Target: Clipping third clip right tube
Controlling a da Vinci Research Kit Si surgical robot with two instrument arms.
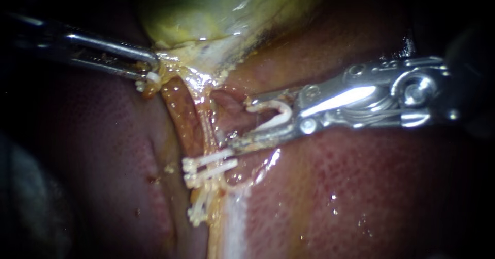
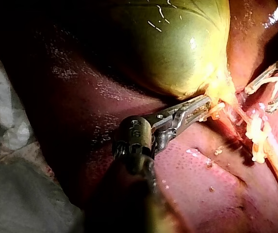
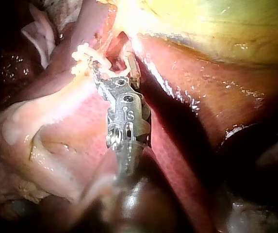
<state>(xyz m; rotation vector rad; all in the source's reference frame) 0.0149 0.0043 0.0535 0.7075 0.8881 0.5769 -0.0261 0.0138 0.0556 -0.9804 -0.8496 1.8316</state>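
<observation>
endoscope view: wet liver (image 1: pixel 361 187) around clips (image 1: pixel 209 165)

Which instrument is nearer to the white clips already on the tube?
The right instrument: its jaws, holding an open clip, sit just beside the placed clips. The left instrument grips the gallbladder, farther off.

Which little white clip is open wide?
The curved white plastic clip held between the jaws of the right instrument, spread in a V; the other white clips are squeezed flat and shut.
</observation>
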